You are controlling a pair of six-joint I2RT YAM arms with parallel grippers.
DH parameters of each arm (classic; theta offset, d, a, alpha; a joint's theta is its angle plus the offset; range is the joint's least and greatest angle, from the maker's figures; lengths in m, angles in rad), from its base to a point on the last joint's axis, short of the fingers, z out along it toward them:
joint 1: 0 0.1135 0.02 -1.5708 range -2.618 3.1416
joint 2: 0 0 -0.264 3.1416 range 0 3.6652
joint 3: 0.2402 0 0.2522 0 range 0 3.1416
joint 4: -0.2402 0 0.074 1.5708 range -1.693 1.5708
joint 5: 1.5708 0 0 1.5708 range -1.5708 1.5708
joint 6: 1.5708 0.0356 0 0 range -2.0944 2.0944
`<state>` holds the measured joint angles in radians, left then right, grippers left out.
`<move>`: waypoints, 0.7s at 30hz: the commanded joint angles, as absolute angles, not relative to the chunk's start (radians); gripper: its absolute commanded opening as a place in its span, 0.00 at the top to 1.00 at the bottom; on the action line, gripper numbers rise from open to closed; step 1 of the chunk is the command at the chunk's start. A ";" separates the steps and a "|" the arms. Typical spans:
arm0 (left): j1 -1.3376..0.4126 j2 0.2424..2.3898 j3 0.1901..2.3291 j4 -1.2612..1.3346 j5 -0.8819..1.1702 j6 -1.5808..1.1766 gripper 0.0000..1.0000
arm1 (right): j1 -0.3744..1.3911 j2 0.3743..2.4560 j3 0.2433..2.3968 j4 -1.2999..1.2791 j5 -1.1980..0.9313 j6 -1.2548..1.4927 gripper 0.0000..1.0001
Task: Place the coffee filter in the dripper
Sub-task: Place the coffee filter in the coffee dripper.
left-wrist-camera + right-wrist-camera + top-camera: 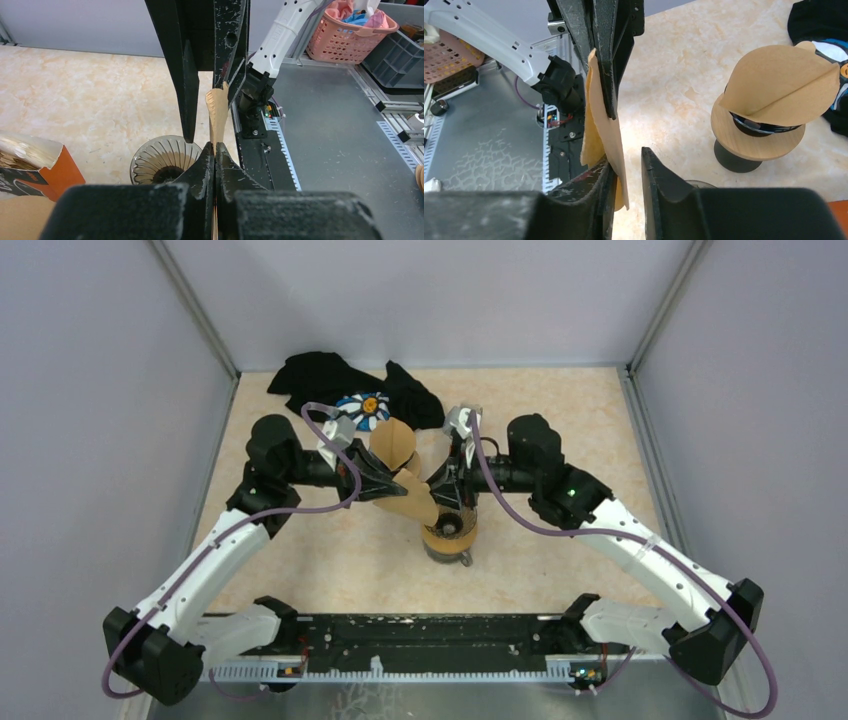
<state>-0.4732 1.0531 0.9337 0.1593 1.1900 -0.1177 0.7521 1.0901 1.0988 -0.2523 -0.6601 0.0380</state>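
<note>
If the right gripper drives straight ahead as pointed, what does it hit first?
The filter, hanging at the open jaws of the right gripper; then probably the left gripper pinching it, head-on.

Brown paper coffee filter (pixel 218 112), flat (folded shut) and edge-on, aloft just beside the upright ribbed smoky-glass dripper (pixel 159 159).

Robot lab, grey-walled cell (pixel 100 390), alu bench (pixel 340 150)
</note>
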 commanded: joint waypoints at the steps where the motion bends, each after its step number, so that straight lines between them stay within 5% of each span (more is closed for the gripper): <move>1: -0.469 1.031 0.924 0.223 1.207 -0.142 1.00 | 0.761 1.092 1.100 -0.191 -0.673 0.041 0.80; 6: -0.468 1.028 0.920 0.248 1.185 -0.174 0.98 | 0.761 1.091 1.104 -0.205 -0.666 0.038 0.99; 9: -0.469 1.015 0.918 0.244 1.147 -0.183 0.92 | 0.761 1.084 1.116 -0.234 -0.632 0.038 1.00; 18: -0.479 0.933 0.944 0.080 0.823 -0.165 0.44 | 0.763 1.067 1.192 -0.410 -0.461 0.067 1.00; 21: -0.502 0.920 0.957 0.022 0.717 -0.188 0.39 | 0.772 1.072 1.235 -0.493 -0.369 0.079 1.00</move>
<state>-0.4789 0.9401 0.9218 0.1204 0.9142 -0.1715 0.7528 1.0908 1.1282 -0.4084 -0.5026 0.0555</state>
